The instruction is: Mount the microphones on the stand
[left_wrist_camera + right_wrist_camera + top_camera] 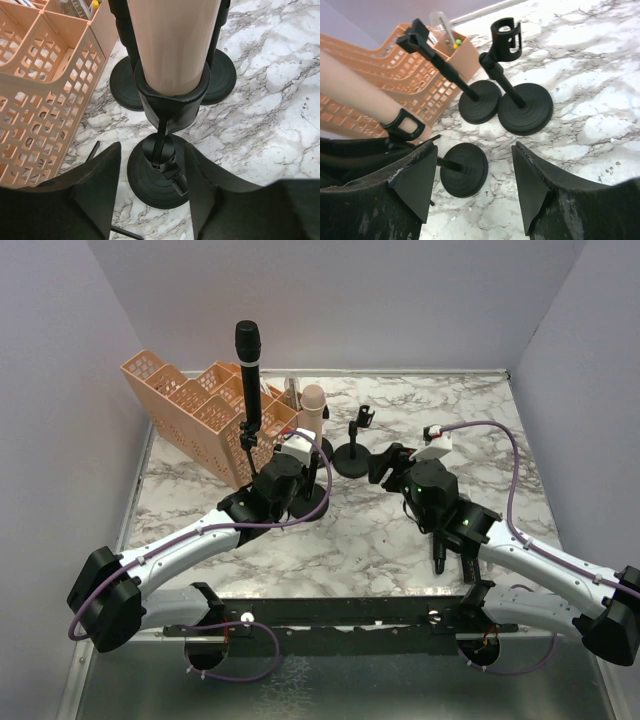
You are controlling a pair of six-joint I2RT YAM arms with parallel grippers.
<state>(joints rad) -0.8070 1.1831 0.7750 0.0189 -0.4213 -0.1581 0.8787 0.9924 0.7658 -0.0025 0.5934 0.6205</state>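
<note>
Far left, the basket [180,405] is seen standing at the back of the table [400,540]. Just in front of its right end, a black mic [248,365] is held upright in a thin-legged stand [246,445], head up, towering over everything else. Next, the left gripper [152,170] is found low at the front stand [161,150]. Its jaws are parted, with one finger [97,190] set to each side of the stem. No contact with stem or mic is seen, so nothing is gripped. The pink mic [172,40] is seated upright in that stand's clip [172,102], filling the top of the left wrist view, and the base [145,182] is planted on the marble between the fingers. Just to the right, the empty stand [517,95] is spotted, its holder [504,32] tilted and carrying nothing. Further right, the right gripper [473,155] is held above the table and pointed towards the three stands. Its jaws are spread wide, and only bare marble and the front stand's base are framed between them. It is kept well apart from either mic.
</note>
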